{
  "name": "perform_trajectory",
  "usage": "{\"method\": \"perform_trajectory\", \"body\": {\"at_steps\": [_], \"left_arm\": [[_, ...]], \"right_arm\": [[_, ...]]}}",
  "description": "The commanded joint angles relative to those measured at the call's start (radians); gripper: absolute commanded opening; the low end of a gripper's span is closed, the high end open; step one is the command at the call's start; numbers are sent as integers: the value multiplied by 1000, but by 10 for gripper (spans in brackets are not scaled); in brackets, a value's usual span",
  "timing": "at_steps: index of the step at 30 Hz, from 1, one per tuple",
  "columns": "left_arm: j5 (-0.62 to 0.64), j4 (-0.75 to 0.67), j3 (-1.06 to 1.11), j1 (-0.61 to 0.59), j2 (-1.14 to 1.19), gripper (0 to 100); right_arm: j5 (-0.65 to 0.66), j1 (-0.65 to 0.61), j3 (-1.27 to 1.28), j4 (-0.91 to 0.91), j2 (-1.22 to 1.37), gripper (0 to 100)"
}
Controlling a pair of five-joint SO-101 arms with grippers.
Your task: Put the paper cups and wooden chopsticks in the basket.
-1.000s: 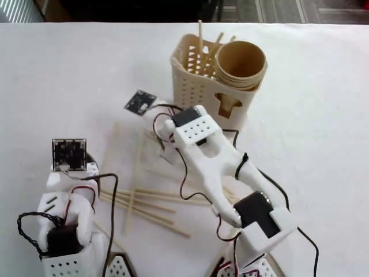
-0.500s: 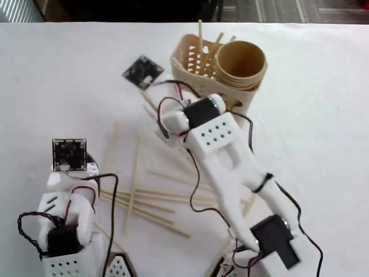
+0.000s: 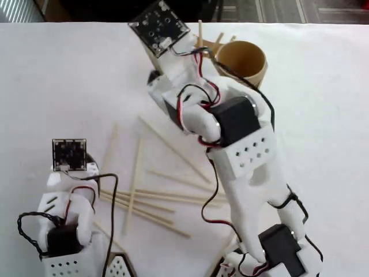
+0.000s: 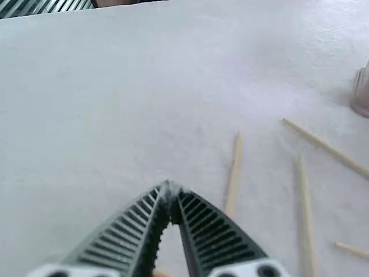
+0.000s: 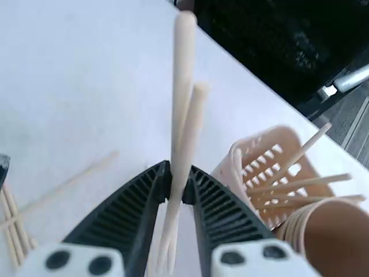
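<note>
My right gripper [image 5: 176, 173] is shut on two wooden chopsticks [image 5: 183, 104], held upright above the table beside the cream basket [image 5: 271, 167]. The basket holds several chopsticks [image 5: 300, 183] and a stack of paper cups [image 5: 328, 231]. In the high view the raised right arm [image 3: 230, 121] covers most of the basket, with the paper cups [image 3: 242, 57] showing behind it. Several loose chopsticks [image 3: 150, 202] lie on the white table between the arms. My left gripper [image 4: 168, 193] is shut on nothing, low over the table near a chopstick [image 4: 233, 173].
The left arm [image 3: 63, 213] sits at the table's front left corner. More chopsticks [image 4: 304, 208] lie beside its gripper. The table [image 3: 69, 86] is bare white cloth at the left and far right. A dark floor lies beyond the far edge.
The right arm has lifted from the table and swung toward the basket, carrying two chopsticks. The left arm has stayed still.
</note>
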Motion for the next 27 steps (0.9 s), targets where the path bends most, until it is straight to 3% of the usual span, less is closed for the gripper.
{"method": "perform_trajectory", "body": {"at_steps": [1,14,23,27], "left_arm": [[-5,-21,-5,-5,-12,24],[-5,-21,-5,-5,-12,24],[-5,-21,-3,-5,-12,24],[-5,-21,-3,-5,-12,24]], "right_arm": [[-37,50,-123,-105,-35,17],[-64,220,-147,-426,84,17],[-64,265,-147,-414,278,26],[-64,254,-184,-305,272,131]]}}
